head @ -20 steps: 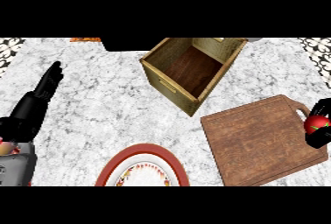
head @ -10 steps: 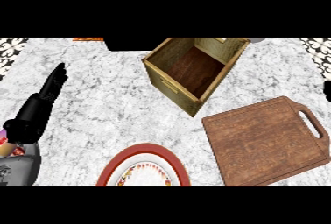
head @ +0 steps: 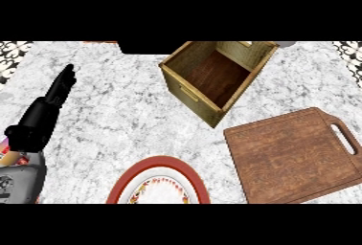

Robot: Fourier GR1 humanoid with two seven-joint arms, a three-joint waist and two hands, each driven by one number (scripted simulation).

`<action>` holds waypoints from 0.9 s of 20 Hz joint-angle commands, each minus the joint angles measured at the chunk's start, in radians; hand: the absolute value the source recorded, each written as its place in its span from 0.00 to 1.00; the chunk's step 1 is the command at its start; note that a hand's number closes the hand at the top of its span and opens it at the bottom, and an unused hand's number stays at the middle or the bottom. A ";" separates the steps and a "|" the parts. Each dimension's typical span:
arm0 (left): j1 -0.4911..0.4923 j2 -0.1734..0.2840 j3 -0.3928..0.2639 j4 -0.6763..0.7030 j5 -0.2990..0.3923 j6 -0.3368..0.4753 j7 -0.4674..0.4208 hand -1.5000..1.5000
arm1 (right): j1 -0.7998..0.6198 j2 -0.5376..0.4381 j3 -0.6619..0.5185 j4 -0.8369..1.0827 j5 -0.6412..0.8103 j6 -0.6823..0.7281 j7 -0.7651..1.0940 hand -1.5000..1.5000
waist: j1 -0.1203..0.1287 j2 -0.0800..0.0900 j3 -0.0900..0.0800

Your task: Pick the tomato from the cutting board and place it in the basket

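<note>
The wooden cutting board [head: 293, 155] lies at the right of the marble counter with nothing on it. The tomato shows nowhere in this view. The basket [head: 216, 76], an open wooden box with a dark inner floor, stands at the top centre, and nothing is visible inside it. My left hand [head: 44, 112] rests at the left edge with its fingers straight and pointing up the counter, holding nothing. My right hand is out of the picture.
A red-rimmed plate [head: 160, 184] with a patterned centre lies at the bottom centre, partly cut by the view's edge. A dark object [head: 148, 46] stands at the counter's back edge beside the basket.
One second ago the right hand held the tomato at the board's right edge; both have since left the view. The view has shifted slightly. The left hand stays in place.
</note>
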 commanded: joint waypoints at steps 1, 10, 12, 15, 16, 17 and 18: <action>-0.008 -0.001 -0.002 0.040 -0.012 -0.004 -0.041 0.50 | -0.263 0.015 0.036 0.131 -0.047 0.034 0.105 1.00 | 0.011 0.004 -0.001; -0.011 0.003 0.004 0.036 -0.009 -0.019 -0.035 0.50 | -0.524 0.136 0.119 0.544 0.041 -0.067 0.118 1.00 | 0.016 0.007 0.000; -0.039 -0.035 -0.015 0.077 -0.037 0.020 -0.045 0.50 | -0.585 0.155 0.109 0.640 0.062 -0.099 0.124 1.00 | 0.013 0.009 0.000; -0.033 -0.014 0.009 0.051 -0.010 -0.003 -0.027 0.50 | -0.613 0.178 0.097 0.788 0.077 -0.138 0.084 1.00 | 0.023 0.012 0.000; -0.035 0.002 0.005 0.016 -0.013 -0.016 0.011 0.50 | -0.610 0.182 0.094 0.806 0.065 -0.124 0.075 1.00 | 0.018 0.009 0.001; -0.008 -0.028 -0.029 -0.035 -0.031 0.001 0.021 0.50 | -0.619 0.188 0.079 0.840 0.064 -0.140 0.076 1.00 | 0.021 0.008 0.001; -0.031 -0.006 -0.005 0.035 -0.025 -0.013 -0.022 0.50 | -0.667 0.197 0.090 0.896 0.070 -0.118 0.090 1.00 | 0.020 0.011 0.000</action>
